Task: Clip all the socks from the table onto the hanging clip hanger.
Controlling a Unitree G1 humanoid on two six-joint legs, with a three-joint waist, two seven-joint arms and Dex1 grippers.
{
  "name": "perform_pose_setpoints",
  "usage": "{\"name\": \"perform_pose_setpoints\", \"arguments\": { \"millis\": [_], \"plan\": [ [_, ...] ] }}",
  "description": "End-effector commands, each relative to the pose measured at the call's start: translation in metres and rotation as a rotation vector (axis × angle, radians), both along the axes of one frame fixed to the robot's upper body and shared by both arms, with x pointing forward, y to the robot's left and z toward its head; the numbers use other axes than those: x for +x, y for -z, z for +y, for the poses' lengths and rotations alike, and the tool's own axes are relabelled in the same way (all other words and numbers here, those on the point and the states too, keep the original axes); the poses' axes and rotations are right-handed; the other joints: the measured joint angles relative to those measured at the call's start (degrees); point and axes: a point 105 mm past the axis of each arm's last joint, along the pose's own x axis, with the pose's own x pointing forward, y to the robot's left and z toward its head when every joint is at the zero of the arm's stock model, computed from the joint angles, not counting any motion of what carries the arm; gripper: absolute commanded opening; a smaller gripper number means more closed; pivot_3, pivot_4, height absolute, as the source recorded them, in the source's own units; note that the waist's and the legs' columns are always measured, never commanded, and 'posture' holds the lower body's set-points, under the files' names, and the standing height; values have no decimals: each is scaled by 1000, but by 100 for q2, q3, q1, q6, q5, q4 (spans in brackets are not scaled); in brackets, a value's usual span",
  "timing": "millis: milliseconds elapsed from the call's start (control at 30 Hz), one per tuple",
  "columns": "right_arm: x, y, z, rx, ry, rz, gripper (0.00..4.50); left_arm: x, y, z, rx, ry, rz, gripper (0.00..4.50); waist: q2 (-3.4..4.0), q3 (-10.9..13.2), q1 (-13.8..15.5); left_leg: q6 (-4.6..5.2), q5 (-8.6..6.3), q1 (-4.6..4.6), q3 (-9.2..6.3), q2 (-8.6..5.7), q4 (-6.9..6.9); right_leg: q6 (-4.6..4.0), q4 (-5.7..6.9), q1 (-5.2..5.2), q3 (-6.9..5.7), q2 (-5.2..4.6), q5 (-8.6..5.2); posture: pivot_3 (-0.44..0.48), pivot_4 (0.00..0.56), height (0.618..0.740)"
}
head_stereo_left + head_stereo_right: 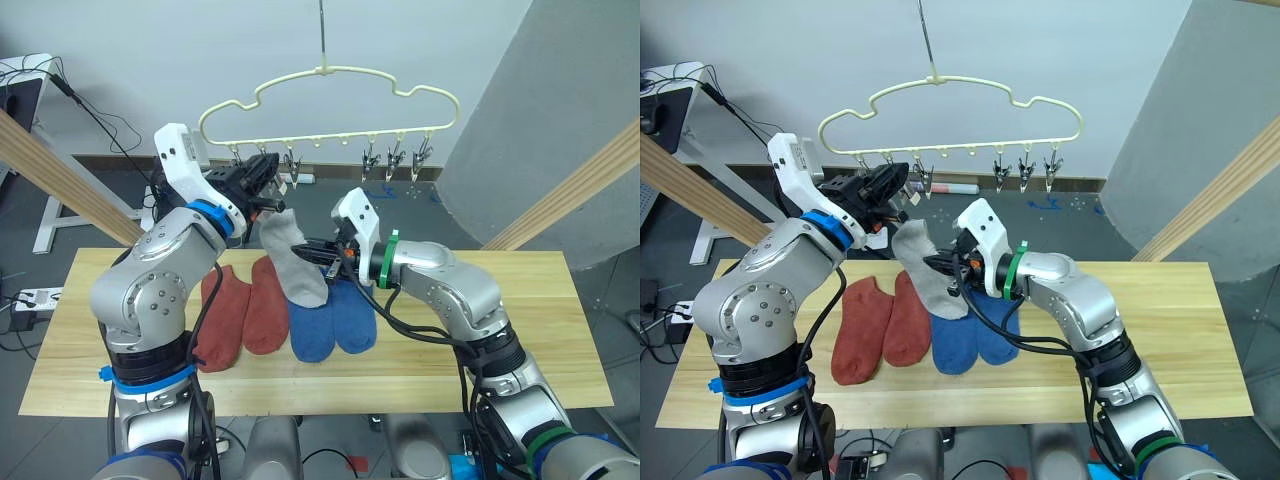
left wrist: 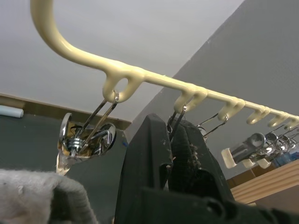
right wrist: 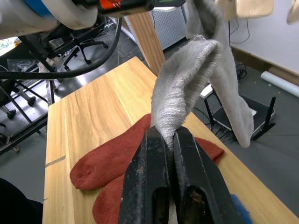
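Note:
The pale-yellow clip hanger (image 1: 330, 72) hangs above the far side of the table (image 1: 520, 330), with silver clips (image 1: 395, 160) along its lower bar. My left gripper (image 1: 262, 175) is raised to the hanger's left part, and its black fingers (image 2: 149, 154) are shut on one clip (image 2: 176, 119). My right gripper (image 3: 169, 133) is shut on a light grey sock (image 1: 290, 255), which it holds up above the table just below the left gripper. Two rust-red socks (image 1: 245, 310) and two blue socks (image 1: 333, 322) lie side by side on the table.
Thick wooden frame poles slant up at the left (image 1: 60, 170) and at the right (image 1: 570, 195). A power strip (image 1: 35, 298) and cables lie on the floor to the left of the table. The table's right half is bare wood.

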Motion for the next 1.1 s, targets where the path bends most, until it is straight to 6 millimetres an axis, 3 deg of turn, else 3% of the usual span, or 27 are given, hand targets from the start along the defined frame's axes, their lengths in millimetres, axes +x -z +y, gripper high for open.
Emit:
{"name": "perform_pose_setpoints", "arguments": {
  "millis": [33,733,1100],
  "plan": [
    [-2,-13,7,26,-23,-54,21,-8,-17,1,0,4,-67,18,-1,-1,7,-2,1,0,0,0,0,0,0,0,0,0,0,-95,308,740],
    [13,-13,19,13,-38,-65,21,-10,-15,-2,12,11,-58,18,-3,-3,19,-9,5,0,-3,0,0,-6,4,-1,-4,-1,3,-75,307,740],
    [29,-31,18,21,-12,-115,21,-11,-11,-3,23,11,-50,18,-4,-3,22,-29,17,0,-3,0,0,-7,4,-1,-4,-2,4,-75,307,740]
  ]
}}
